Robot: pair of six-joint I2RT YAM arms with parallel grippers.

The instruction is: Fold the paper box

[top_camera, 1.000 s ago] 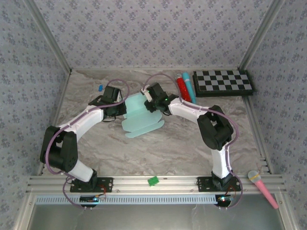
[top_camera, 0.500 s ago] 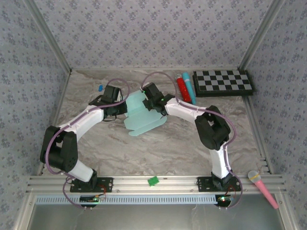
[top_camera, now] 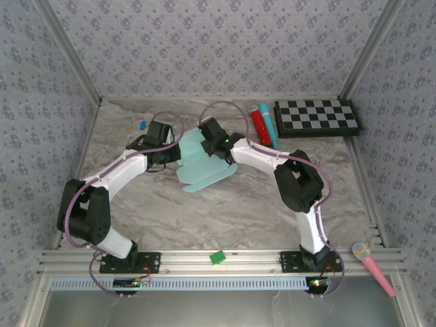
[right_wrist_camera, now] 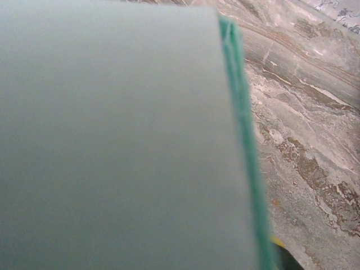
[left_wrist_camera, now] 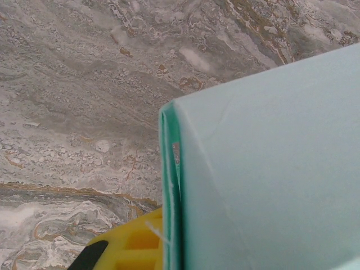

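Left gripper (top_camera: pixel 172 151): pinched narrow on the paper box (top_camera: pixel 202 170); both wrist views show a yellow finger (left_wrist_camera: pixel 130 247) against the card's edge.
Paper box: mid-table (top_camera: pixel 259 204), between both grippers.
Right gripper (top_camera: pixel 206 141): at the box's far edge; I cannot tell its grip.

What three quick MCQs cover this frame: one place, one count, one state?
1. Where on the table is the checkerboard?
A far right corner. B near left edge. C under the arms.
2. How many tubes lie just left of the checkerboard?
A one. B two. C four.
3. What state is the paper box in?
A closed, finished box. B crumpled ball. C open sheet with flaps showing.

Key:
1 A, it sits far and right in the top view.
2 B, a red tube and a blue tube lie side by side.
3 C, its rounded flaps spread out over the table.
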